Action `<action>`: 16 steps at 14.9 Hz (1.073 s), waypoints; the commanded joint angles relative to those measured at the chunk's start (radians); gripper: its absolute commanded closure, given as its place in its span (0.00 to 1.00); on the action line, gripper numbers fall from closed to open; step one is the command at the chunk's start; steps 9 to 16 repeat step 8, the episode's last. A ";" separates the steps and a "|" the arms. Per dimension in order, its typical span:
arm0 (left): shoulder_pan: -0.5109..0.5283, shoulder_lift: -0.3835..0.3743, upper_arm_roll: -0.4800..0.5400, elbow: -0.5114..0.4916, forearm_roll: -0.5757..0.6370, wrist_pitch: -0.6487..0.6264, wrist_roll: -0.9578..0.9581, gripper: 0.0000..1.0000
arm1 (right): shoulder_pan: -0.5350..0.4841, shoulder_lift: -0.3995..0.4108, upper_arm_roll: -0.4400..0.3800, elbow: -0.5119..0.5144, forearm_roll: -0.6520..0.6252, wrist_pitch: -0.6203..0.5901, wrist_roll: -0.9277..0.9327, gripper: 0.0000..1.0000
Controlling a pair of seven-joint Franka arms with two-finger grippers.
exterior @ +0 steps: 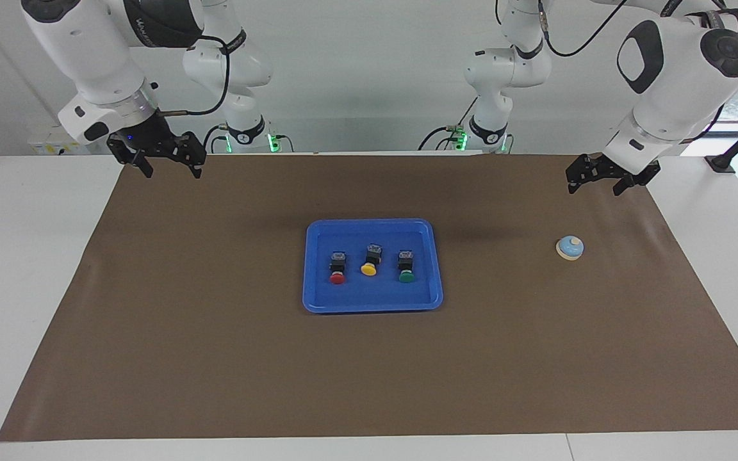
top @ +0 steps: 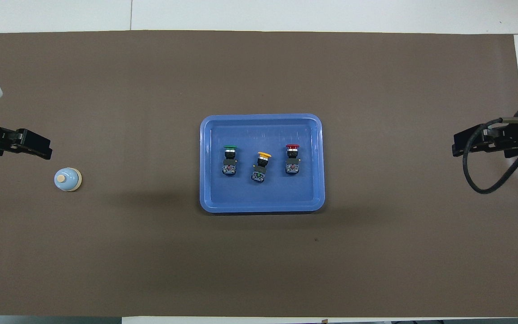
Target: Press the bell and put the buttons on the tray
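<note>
The blue tray point(exterior: 369, 223) point(top: 261, 118) lies in the middle of the brown mat. In it stand three buttons in a row: red point(exterior: 337, 269) point(top: 292, 158), yellow point(exterior: 369, 262) point(top: 261, 165) and green point(exterior: 406, 268) point(top: 229, 159). The bell point(exterior: 569, 248) point(top: 67, 179), a light blue dome on a cream ring, sits alone toward the left arm's end of the table. My left gripper point(exterior: 594, 189) hangs open and empty above the mat close to the bell, not touching it. My right gripper point(exterior: 173, 171) waits open and empty over the mat's edge at the right arm's end.
The brown mat point(exterior: 215, 358) covers most of the white table point(exterior: 29, 269). A black cable loops off the right wrist point(top: 488, 180). Apart from the tray and the bell, nothing else lies on the mat.
</note>
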 commanded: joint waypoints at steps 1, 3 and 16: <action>-0.014 0.011 0.013 0.034 -0.018 -0.025 -0.011 0.00 | -0.014 -0.025 0.007 -0.028 0.012 0.003 -0.019 0.00; -0.014 0.014 0.015 0.058 -0.027 -0.032 -0.011 0.00 | -0.014 -0.025 0.007 -0.028 0.012 0.003 -0.019 0.00; -0.016 0.012 0.015 0.060 -0.027 -0.028 -0.011 0.00 | -0.014 -0.025 0.007 -0.028 0.012 0.003 -0.019 0.00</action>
